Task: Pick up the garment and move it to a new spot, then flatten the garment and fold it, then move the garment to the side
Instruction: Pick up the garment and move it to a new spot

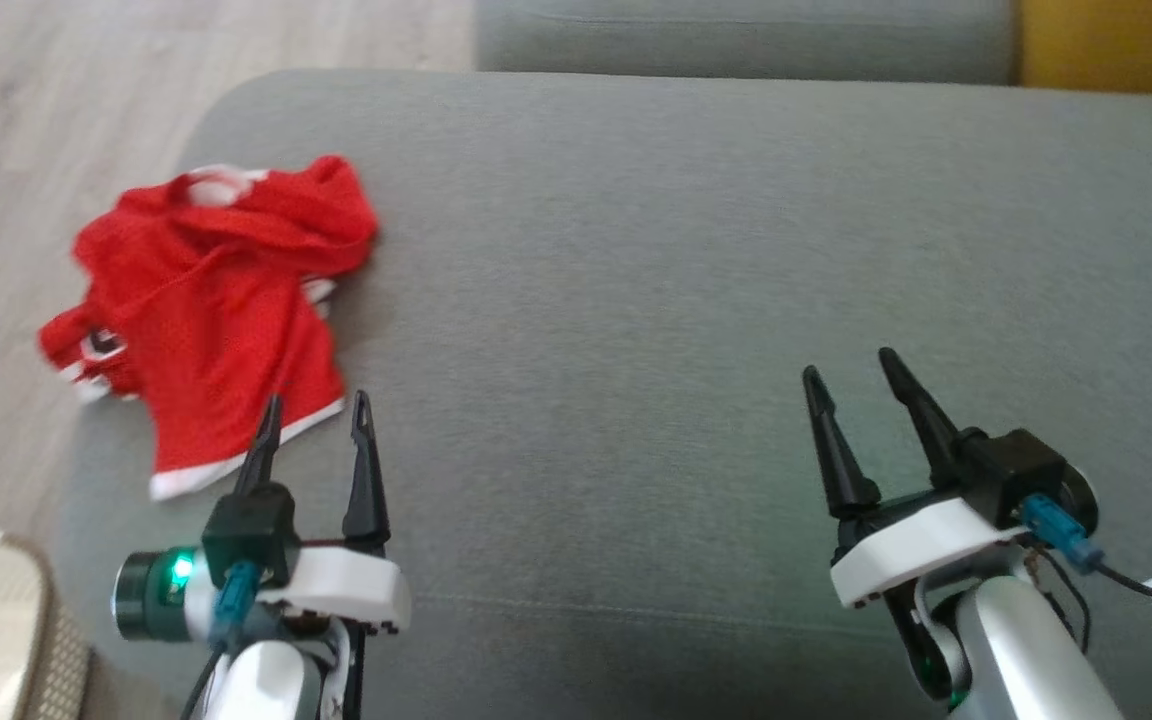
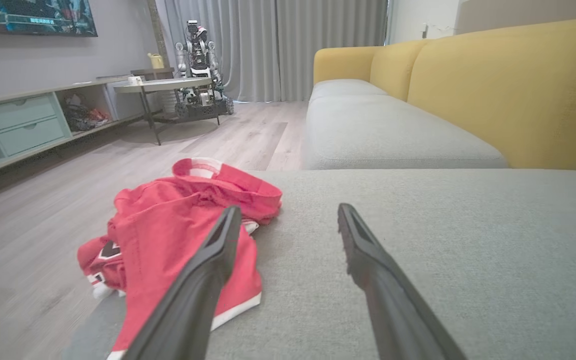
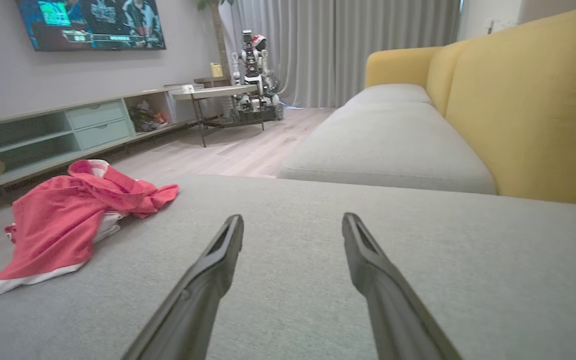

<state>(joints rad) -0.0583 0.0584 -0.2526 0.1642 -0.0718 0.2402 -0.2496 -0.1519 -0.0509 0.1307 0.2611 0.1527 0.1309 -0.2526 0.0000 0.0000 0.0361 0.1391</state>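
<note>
Grey cushion (image 1: 686,250); red garment (image 1: 206,320) beside open left jaws.

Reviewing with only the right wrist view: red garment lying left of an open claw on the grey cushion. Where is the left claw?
Observer: The left claw is open, by the garment's white hem; contact unclear.
Operator: Garment fully on the cushion?
Observer: No, the head view shows its left end hanging past the cushion edge over the floor.
Operator: Anything else nearby?
Observer: A pale basket at the robot's lower left.
</note>
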